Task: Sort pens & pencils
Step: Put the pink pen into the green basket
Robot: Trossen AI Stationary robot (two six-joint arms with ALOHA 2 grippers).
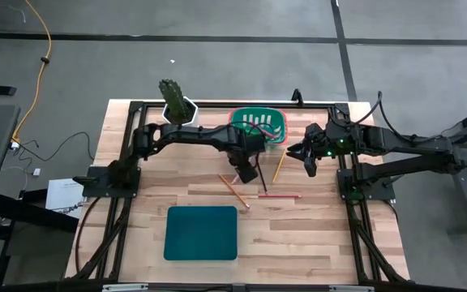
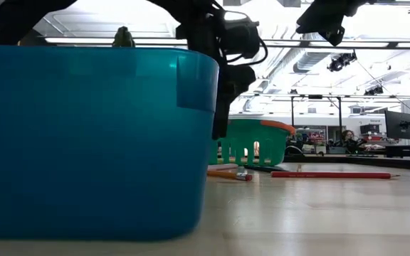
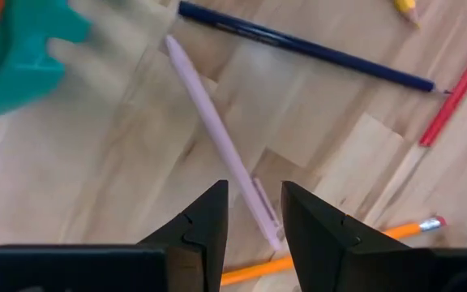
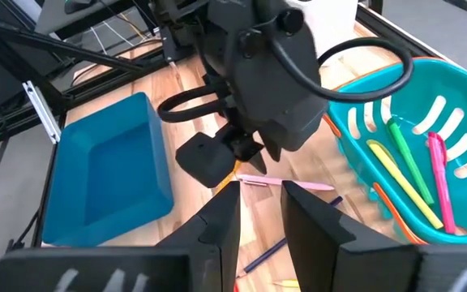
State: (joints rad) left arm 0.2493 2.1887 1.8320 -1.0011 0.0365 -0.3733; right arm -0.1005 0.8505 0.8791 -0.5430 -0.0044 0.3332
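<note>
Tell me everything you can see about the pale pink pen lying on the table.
The pale pink pen is a slim, smooth stick, plastic by its look, with a clip near one end. It lies flat on the bare wooden table, free of the pencils nearby. The left pincer hovers above its clip end, jaws open, not touching it. In the right wrist view it shows under the left arm, beside the green basket.

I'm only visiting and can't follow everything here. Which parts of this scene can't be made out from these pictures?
- High view: the pale pink pen is partly hidden under the left hand.
- Low view: the blue bin fills the left side and blocks the table behind it.
- Left wrist view: the green basket is a blurred corner, cut off by the edge.
- Right wrist view: the left arm covers part of the basket's rim.
</note>
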